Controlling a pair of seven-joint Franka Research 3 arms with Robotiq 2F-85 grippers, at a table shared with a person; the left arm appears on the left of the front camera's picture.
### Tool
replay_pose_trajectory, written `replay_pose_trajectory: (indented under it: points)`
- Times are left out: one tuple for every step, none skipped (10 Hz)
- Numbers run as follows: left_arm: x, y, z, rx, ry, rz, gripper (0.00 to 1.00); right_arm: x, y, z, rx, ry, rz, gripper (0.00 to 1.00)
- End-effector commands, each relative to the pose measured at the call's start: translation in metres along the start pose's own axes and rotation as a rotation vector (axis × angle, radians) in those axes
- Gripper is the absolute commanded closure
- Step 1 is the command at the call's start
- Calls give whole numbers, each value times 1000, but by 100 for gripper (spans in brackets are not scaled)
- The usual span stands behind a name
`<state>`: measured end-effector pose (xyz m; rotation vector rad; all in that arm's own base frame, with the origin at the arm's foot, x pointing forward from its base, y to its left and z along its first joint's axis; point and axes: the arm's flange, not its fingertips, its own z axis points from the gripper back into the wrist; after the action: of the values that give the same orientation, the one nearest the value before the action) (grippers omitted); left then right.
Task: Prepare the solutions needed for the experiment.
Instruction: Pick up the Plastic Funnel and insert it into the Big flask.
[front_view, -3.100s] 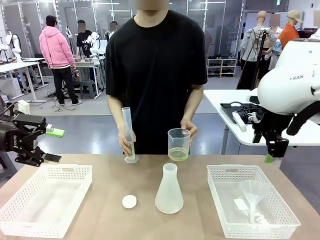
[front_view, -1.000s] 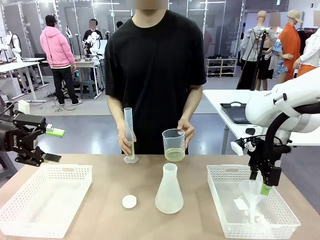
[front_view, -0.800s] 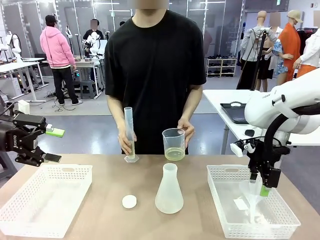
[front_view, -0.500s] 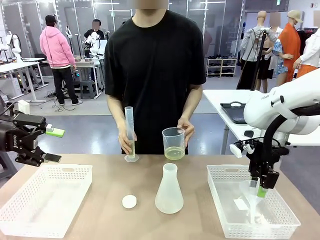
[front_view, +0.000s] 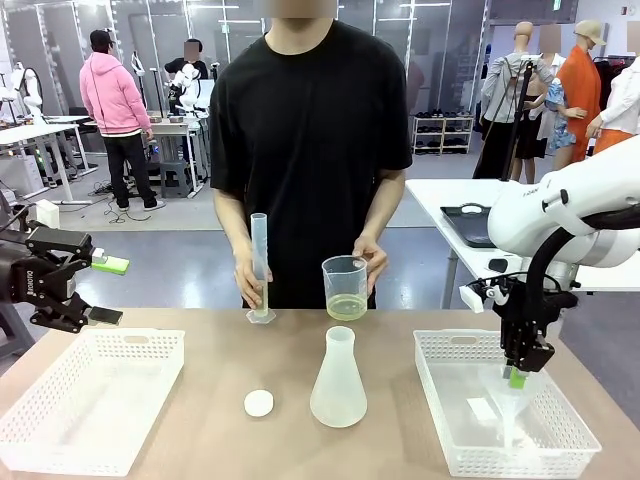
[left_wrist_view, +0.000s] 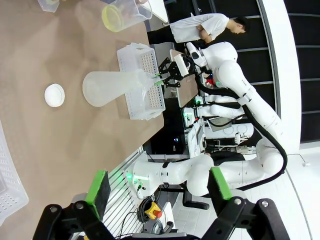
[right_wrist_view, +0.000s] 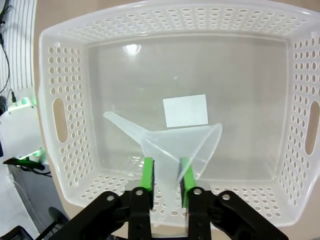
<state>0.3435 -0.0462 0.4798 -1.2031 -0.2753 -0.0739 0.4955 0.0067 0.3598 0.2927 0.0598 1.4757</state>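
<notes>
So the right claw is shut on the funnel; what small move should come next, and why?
Probably lift the funnel straight up out of the basket. The right claw is shut on its wide rim, but the funnel lies inside the basket, with walls all around it. The flask stands at mid-table, a likely place for it afterwards.

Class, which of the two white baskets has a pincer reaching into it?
The basket on the robot's right: the right pincer is shut on a clear funnel inside it. The left pincer hangs open outside the other basket.
</notes>
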Motion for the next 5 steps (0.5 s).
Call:
replay_pose_trajectory:
  points:
    - [-1,-2,-1,-25,-7,-14,0,2,-6,3,14,14,-14,100]
    - [-1,-2,-1,-25,-7,-14,0,1,-7,3,18,13,-11,100]
    - [-1,-2,-1,-25,-7,-14,0,1,-7,3,23,8,-8,100]
    - [-1,-2,-1,-25,-7,-14,0,1,-7,4,27,7,-2,100]
    - [-1,-2,-1,-25,-7,-14,0,1,-8,6,28,9,5,100]
